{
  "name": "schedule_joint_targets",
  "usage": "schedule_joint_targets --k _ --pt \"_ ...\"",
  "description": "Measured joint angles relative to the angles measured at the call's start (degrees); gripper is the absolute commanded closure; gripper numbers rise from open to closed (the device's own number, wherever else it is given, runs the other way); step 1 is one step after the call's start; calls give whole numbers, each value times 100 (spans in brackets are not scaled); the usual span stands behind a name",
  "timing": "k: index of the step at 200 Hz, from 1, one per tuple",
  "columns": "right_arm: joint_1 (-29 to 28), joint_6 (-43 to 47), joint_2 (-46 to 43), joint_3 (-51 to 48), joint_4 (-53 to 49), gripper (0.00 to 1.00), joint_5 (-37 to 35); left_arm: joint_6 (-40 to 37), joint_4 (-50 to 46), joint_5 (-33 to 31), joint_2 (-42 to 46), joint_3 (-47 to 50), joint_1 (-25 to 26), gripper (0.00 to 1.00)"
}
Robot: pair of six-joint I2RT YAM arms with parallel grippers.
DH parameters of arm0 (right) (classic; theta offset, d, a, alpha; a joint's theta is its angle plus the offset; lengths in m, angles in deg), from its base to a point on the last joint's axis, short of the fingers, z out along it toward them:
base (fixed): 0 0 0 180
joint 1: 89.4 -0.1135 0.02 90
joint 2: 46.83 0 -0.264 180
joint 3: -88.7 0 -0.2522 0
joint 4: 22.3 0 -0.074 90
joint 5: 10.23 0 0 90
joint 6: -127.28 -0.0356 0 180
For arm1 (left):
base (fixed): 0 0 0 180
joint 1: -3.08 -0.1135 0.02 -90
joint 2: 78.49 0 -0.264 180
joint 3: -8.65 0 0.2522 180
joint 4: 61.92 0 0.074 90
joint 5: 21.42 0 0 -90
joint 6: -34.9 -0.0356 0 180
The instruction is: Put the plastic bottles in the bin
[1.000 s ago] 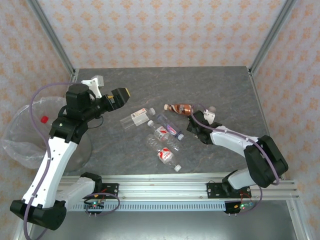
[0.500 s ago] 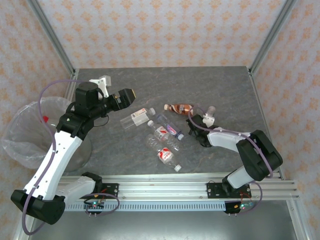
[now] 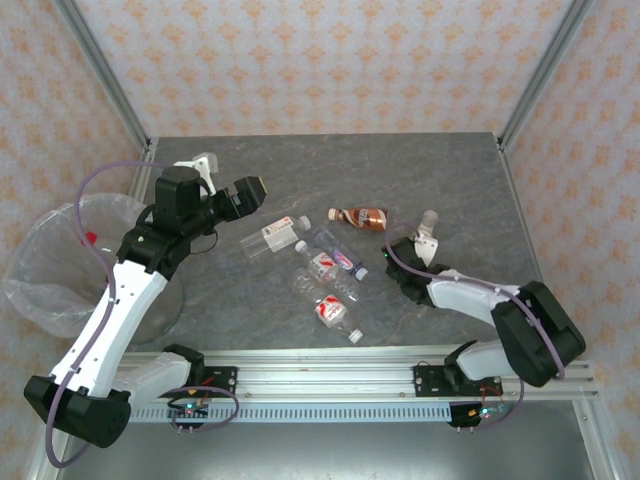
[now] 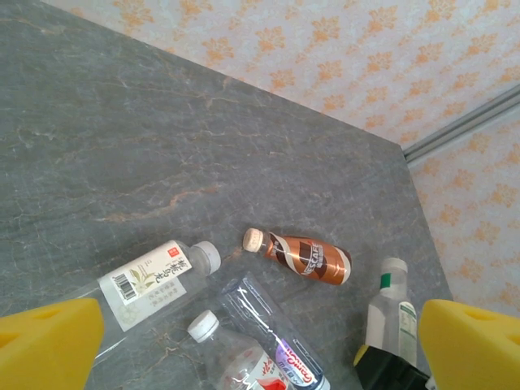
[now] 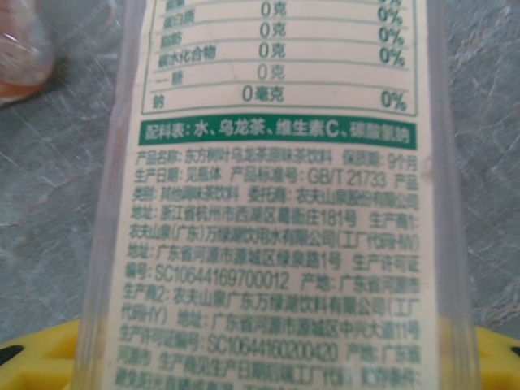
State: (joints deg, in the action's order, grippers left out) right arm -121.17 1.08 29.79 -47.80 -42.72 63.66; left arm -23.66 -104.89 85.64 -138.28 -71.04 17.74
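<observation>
5 bottles lie loose on grey surface (image 3: 450, 170) — 4 clear bottles (image 3: 320, 266) clustered mid-surface, brown bottle (image 3: 362, 217) just beyond them. 6th, tea bottle (image 3: 430, 226) with green-and-white label, lies on its side at right between right jaws — yellow pads (image 5: 36, 353) against both its sides, clamped on it. Left jaws hang above surface between bin (image 3: 40, 290) and cluster, spread wide, nothing in them. Bin at far left, red cap (image 3: 88, 238) showing inside.

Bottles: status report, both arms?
Left gripper open, nothing held. Right gripper around white-label bottle, grip unconfirmed. Other bottles lie loose on table. Left arm sits between that bottle and bin.
</observation>
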Motion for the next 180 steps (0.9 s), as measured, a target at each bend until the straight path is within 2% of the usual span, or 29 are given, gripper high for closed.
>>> schedule_joint_targets --k 32,44,112,180 --pt "0 98 -560 -260 271 84 -131 46 4 -101 -17 2 0 0" --pt "0 151 -737 -356 376 100 -140 70 17 -111 -48 2 0 0" --pt "0 363 -1488 -540 1080 100 278 190 42 -258 -133 92 0 0" --pt "-13 457 -1456 -568 2149 100 1515 369 68 -295 -199 186 0 0"
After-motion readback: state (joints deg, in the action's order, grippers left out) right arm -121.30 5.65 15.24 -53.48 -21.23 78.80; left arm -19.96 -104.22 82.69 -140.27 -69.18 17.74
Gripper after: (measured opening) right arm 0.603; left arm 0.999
